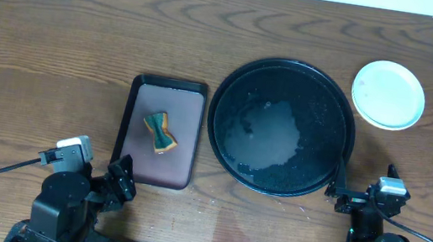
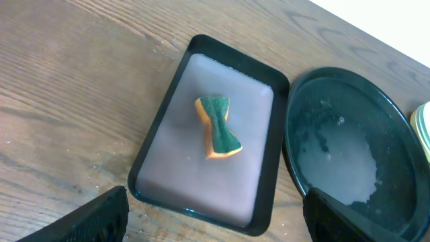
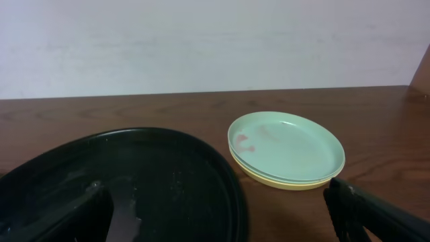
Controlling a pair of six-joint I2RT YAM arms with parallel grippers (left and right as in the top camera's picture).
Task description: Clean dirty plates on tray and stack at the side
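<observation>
Black tray (image 1: pixel 291 62) bare of plates, stack parked off its far-right side.

The plates (image 1: pixel 387 94) sit stacked just beyond the tray's far-right rim, apart from its wet surface. In the right wrist view a mint plate lies on a yellow one, and a 3rd cannot be made out. A reddish smear shows on the top plate, so the cleaning looks unfinished to me. A sponge (image 1: pixel 160 131) lies in the maroon tray (image 1: pixel 195 93) just left of the black tray, handy for the left arm. The left gripper (image 2: pixel 215 202) hangs on the near-left side of the tray, fingers spread wide and holding nothing. The right gripper (image 3: pixel 216 202) sits at the tray's near-right rim, likewise spread and empty, facing the stack, well placed to fetch the smeared plate.
</observation>
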